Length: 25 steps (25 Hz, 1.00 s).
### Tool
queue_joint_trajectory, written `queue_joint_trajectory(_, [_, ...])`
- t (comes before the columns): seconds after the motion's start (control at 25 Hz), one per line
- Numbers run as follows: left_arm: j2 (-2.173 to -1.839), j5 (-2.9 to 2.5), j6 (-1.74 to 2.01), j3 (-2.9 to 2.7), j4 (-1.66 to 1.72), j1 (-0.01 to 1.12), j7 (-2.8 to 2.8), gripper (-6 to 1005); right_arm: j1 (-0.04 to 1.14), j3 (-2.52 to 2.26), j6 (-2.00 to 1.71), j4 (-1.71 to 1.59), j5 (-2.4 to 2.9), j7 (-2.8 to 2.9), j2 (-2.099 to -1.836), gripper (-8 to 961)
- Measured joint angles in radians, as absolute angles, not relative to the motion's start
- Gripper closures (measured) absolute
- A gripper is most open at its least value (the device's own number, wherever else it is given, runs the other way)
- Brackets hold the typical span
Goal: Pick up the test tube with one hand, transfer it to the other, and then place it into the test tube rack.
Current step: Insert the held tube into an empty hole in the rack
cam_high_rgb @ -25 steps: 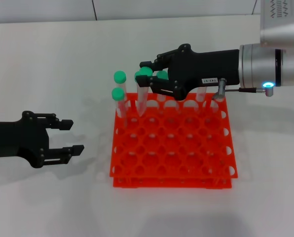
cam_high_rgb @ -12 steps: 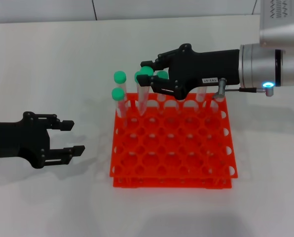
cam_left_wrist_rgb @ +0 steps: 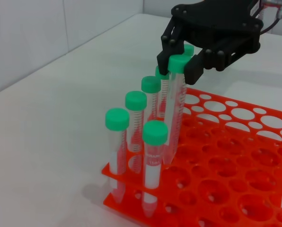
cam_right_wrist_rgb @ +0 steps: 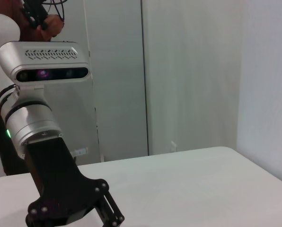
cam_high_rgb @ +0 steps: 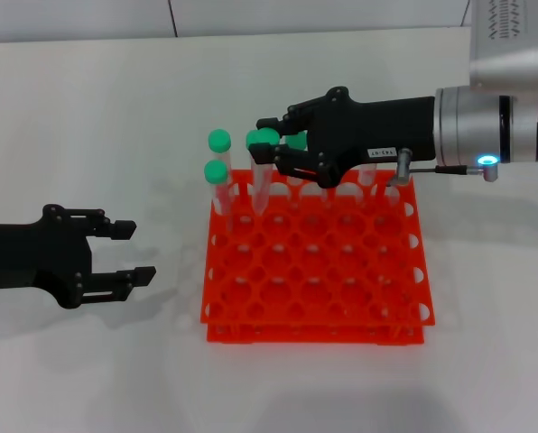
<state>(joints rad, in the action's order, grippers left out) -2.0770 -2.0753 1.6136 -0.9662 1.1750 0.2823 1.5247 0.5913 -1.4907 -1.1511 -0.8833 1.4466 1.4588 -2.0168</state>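
Note:
The test tube (cam_high_rgb: 261, 176), clear with a green cap, hangs slightly tilted over the back left of the orange-red test tube rack (cam_high_rgb: 341, 298). Its lower end is just above the holes. My right gripper (cam_high_rgb: 273, 140), the one with the white label, is shut on the tube's cap. The left wrist view shows the same grip: black fingers (cam_left_wrist_rgb: 198, 66) clamp the cap of the tube (cam_left_wrist_rgb: 175, 113) above the rack (cam_left_wrist_rgb: 235, 189). My left gripper (cam_high_rgb: 132, 250) hangs open, holding nothing, above the table left of the rack.
Several other green-capped tubes (cam_high_rgb: 218, 141) stand in the rack's back-left corner, close around the held one (cam_left_wrist_rgb: 117, 123). Most rack holes are unfilled. White table lies all round. The right wrist view shows the left arm (cam_right_wrist_rgb: 56, 184) and a wall.
My right gripper has sunk a little with the tube, bringing it slightly closer to the rack. The left arm has not moved.

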Motion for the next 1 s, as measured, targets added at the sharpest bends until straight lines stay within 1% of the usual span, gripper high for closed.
queue_joint_trajectory(0.44, [-2.077, -2.075, 1.614, -0.967, 1.174, 0.282, 1.525, 361, 0.626, -1.493, -1.149, -0.842, 1.45, 1.459, -2.019, 655])
queue_joint_trajectory(1.0, [-2.077, -2.077, 1.614, -0.97, 1.159, 0.287, 1.521, 361, 0.636, -1.51, -1.128, -0.826, 1.459, 1.459, -2.022, 652])
